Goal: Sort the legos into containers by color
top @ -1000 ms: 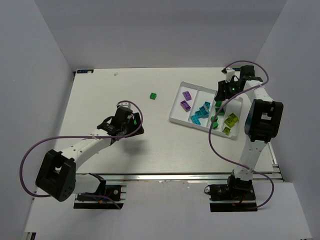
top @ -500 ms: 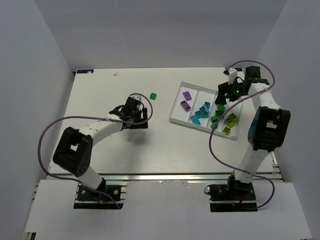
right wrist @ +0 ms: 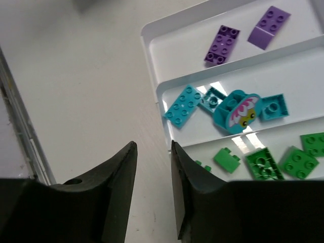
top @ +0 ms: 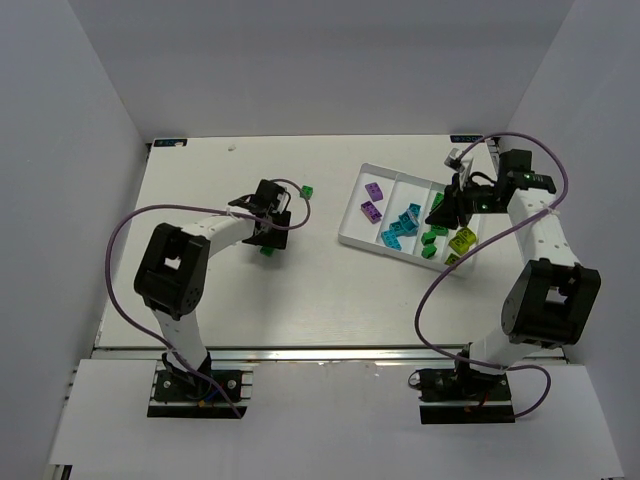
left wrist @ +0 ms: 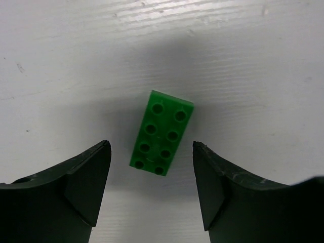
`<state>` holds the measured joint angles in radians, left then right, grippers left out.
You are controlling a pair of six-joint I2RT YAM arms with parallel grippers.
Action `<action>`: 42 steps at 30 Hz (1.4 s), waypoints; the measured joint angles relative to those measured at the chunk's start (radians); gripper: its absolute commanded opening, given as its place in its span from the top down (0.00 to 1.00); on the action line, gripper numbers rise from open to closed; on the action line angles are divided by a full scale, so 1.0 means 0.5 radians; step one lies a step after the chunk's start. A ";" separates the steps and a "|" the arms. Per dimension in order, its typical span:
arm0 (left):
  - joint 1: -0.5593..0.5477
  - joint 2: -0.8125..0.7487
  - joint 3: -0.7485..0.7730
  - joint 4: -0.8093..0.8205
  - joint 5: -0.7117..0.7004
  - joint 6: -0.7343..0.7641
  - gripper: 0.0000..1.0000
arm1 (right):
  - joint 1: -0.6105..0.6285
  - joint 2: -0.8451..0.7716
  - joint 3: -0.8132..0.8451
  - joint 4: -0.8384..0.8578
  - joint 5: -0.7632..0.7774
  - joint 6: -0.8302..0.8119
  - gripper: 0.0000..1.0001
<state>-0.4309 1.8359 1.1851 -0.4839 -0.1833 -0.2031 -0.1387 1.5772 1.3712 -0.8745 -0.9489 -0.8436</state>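
Two hands work this tabletop [top: 190,180]. The left hand [left wrist: 151,151] hangs low with its fingers spread wide. In its wrist view they stand on either side of a single green brick [left wrist: 162,132] and touch neither end of it. That brick lies flat, studs up, slightly askew to the fingers, alone on bare tabletop and well apart from the tray [top: 346,226].

The tray sits right of centre, with three compartments side by side. The left compartment holds two purple bricks [right wrist: 223,44], apart from each other. The middle one holds a cluster of teal bricks [right wrist: 183,105], among them a rounded teal piece [right wrist: 235,109] with a printed face. The right compartment holds several green bricks [right wrist: 263,164] and, nearer the arm bases, yellow-green bricks [top: 462,238].

The right hand [right wrist: 153,152] hovers above the tray's far right part. Its fingers are only a narrow gap apart and nothing is held between them. Through that gap its camera sees bare tabletop just outside the tray rim.
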 measured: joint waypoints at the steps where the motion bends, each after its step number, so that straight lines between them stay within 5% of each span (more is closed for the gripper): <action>1: 0.013 0.011 0.008 -0.008 0.001 0.022 0.24 | -0.001 -0.030 -0.053 -0.016 -0.014 -0.006 0.59; 10: 0.065 0.108 0.066 0.021 0.138 0.147 0.36 | -0.009 -0.135 -0.104 -0.031 -0.084 0.001 0.58; 19: 0.061 0.079 -0.003 0.134 0.209 0.115 0.80 | -0.011 -0.139 -0.110 -0.026 -0.093 0.049 0.60; 24: 0.060 -0.034 -0.125 0.192 0.344 -0.033 0.90 | -0.012 -0.217 -0.117 -0.027 -0.089 0.050 0.62; 31: -0.219 -0.282 -0.146 0.445 0.688 -0.415 0.93 | -0.089 -0.499 -0.143 0.146 -0.063 0.230 1.00; 36: -0.563 -0.035 0.188 0.724 0.908 -0.618 0.93 | -0.195 -0.623 -0.192 0.327 -0.021 0.436 1.00; 42: -0.809 0.703 1.046 0.816 1.033 -0.720 0.92 | -0.302 -0.639 -0.230 0.397 -0.003 0.532 1.00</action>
<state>-0.8352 2.1876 1.7081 -0.0757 0.3332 -0.5632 -0.2897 1.2575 1.2560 -0.6758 -0.9504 -0.5777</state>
